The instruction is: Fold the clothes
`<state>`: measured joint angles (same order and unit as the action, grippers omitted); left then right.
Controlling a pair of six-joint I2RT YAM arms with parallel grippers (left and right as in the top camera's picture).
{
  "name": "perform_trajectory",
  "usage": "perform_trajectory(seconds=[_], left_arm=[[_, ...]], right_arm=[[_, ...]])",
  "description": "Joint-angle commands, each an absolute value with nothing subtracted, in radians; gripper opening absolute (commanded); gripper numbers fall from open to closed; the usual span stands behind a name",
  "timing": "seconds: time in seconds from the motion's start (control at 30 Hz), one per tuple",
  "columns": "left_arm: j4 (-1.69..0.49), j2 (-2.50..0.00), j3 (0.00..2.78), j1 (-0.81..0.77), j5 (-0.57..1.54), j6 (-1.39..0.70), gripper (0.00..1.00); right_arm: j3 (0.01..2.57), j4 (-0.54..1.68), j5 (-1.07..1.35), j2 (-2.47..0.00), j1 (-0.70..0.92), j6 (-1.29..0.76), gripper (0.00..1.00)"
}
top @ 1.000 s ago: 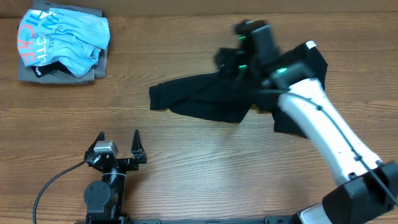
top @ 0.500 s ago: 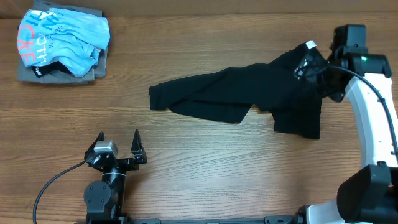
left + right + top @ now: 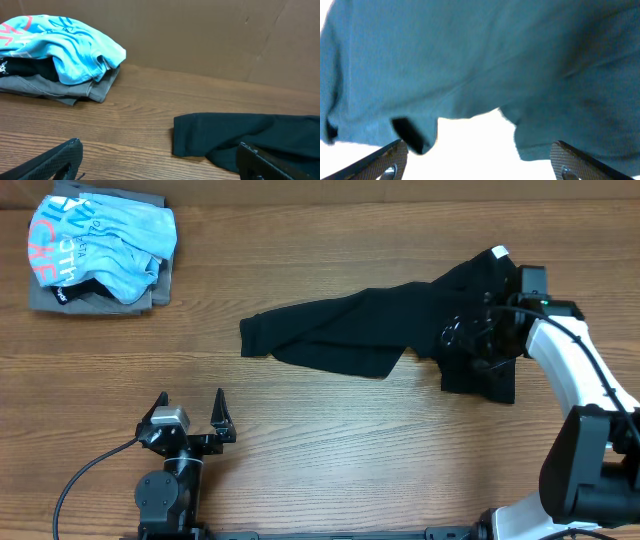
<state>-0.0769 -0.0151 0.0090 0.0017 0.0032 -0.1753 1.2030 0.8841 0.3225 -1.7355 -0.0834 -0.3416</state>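
black t-shirt [image 3: 350,330] outstretched, right claw [image 3: 468,342] wide over its right end, left claw [image 3: 192,410] wide, well apart

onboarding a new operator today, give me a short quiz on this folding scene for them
1. True or false: the left gripper is holding the black T-shirt.
2. The light blue shirt lies: A) on the grey folded garment; B) under the black T-shirt; C) in the left gripper.
3. Fill in: the right gripper is over the T-shirt's ___ end.

Key:
1. False; it is open and empty, apart from the shirt.
2. A.
3. Right; its jaws stand open.
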Motion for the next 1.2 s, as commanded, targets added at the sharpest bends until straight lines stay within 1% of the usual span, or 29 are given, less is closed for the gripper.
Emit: perform_trajectory(seconds=[0.0, 0.23, 0.37, 0.53, 0.77, 1.17], left_arm=[[-0.076, -0.005, 0.005, 0.007, -0.007, -0.157, 1.00], [-0.076, -0.005, 0.005, 0.007, -0.007, -0.157, 1.00], [-0.076, -0.005, 0.005, 0.007, -0.007, -0.157, 1.00], [-0.076, -0.004, 0.005, 0.007, -0.007, -0.157, 1.00], [-0.076, -0.005, 0.005, 0.007, -0.007, -0.157, 1.00], [-0.076, -0.004, 0.005, 0.007, -0.007, -0.157, 1.00]], right_arm=[[1.181, 0.879, 0.318, -1.740, -0.024, -0.237, 0.94], [1.181, 0.839, 0.084, -1.778, 0.121, -0.240, 0.92], [1.181, 0.825, -0.070, -1.796, 0.184, -0.310, 0.92], [1.181, 0.805, -0.109, -1.796, 0.203, -0.311, 0.92], [1.179, 0.803, -0.172, -1.797, 0.203, -0.317, 0.86], [1.179, 0.748, -0.192, -1.812, 0.271, -0.346, 0.86]])
